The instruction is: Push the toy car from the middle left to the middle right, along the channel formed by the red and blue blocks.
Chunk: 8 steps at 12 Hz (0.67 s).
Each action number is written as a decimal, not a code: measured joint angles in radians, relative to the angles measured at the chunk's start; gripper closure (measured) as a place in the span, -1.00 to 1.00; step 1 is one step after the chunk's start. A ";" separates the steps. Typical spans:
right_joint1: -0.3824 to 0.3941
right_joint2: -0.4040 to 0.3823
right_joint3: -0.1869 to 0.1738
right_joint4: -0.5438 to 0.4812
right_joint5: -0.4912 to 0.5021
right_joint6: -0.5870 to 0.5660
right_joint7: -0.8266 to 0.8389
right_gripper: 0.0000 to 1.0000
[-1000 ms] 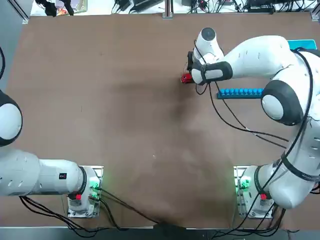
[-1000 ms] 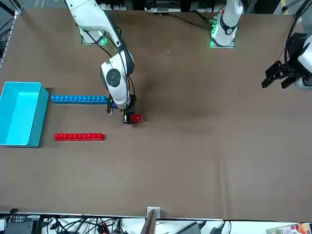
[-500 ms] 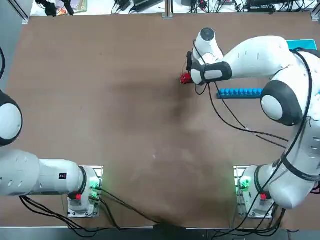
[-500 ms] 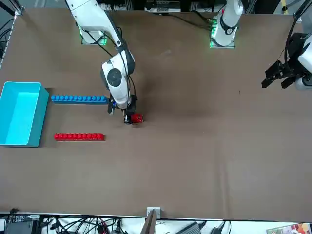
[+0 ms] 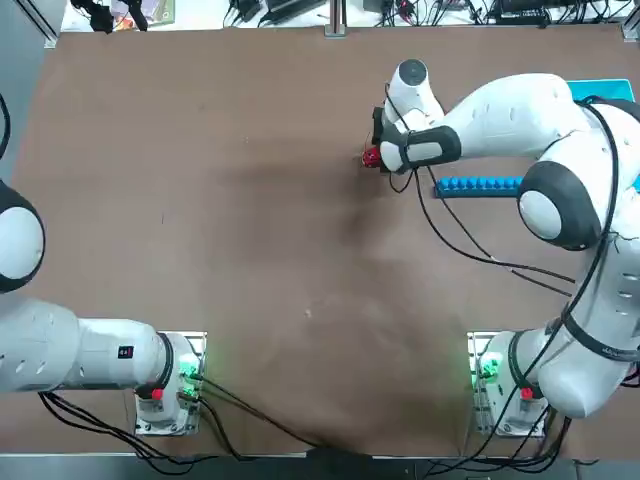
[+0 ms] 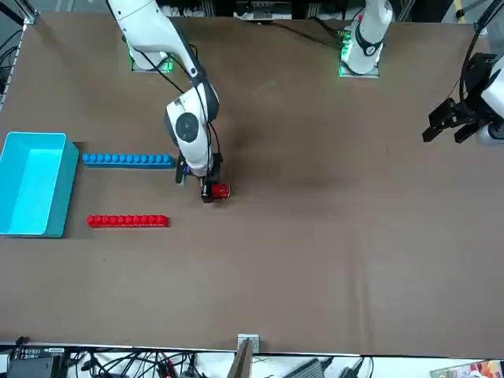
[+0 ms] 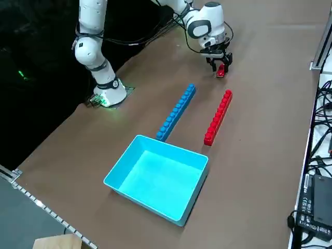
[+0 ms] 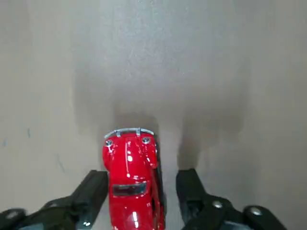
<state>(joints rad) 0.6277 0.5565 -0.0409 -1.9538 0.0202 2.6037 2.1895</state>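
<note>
Beside the blue bar's end, right end effector (image 8: pixel 141 191) still straddles, seemingly ungripped, unmoved toy car (image 8: pixel 131 179).

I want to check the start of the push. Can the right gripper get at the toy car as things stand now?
Probably yes: the right gripper already sits over the toy car, one finger on each side, fingers apart, and nothing stands between them.

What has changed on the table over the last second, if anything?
Very little. The right gripper, with the toy car between its open fingers, has crept slightly away from the mouth of the channel, and the car has barely shifted with it. The blue block, the red block and the light-blue bin lie where they were.
</note>
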 joint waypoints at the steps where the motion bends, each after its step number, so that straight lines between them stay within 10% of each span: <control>1: 0.000 0.002 -0.001 0.006 -0.006 -0.015 0.000 -0.81; 8: -0.013 -0.065 -0.016 0.138 -0.033 -0.274 -0.066 -1.00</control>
<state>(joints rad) 0.6143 0.4919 -0.0572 -1.8163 -0.0129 2.3296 2.1239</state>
